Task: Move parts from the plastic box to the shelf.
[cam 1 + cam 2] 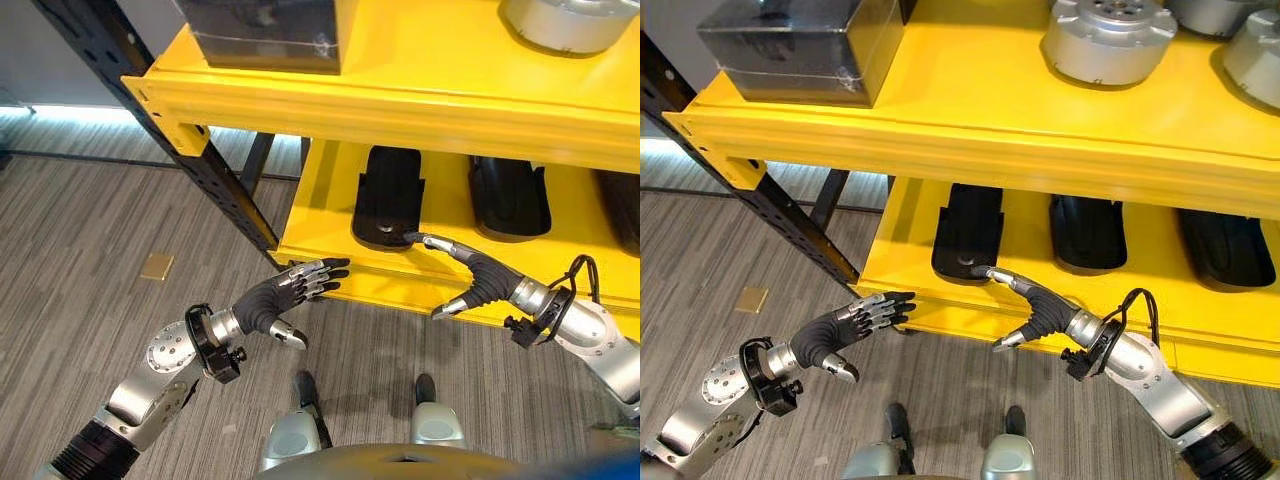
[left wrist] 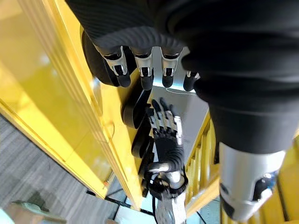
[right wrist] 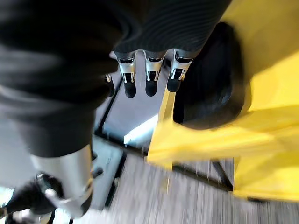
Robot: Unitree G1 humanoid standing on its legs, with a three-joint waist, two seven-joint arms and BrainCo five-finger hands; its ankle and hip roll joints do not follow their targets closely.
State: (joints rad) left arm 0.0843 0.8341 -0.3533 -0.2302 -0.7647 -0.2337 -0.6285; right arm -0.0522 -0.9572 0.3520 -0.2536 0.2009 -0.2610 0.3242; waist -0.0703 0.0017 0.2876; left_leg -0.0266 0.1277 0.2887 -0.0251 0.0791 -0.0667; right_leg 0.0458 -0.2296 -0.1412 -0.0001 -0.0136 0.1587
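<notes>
Nearest, over the grey wood-grain plank floor, the left hand hangs with fingers straight and relaxed, thumb dropped below them, holding nothing; its dark fingertips sit just at the front lip of the yellow steel lower shelf. The right hand is likewise released, fingers extended and thumb spread downward. Its longest fingertip hovers above the near end of the leftmost black moulded plastic part, which lies flat on the lower shelf. Nothing is gripped.

Further along the same shelf, a second black moulded part lies just beside the first, and a third black part lies beyond that, all side by side and apart from one another.

Above, on the yellow upper shelf, a dark translucent plastic box sits at the left end by the black perforated upright post. Round silver metal housings stand to its right.
</notes>
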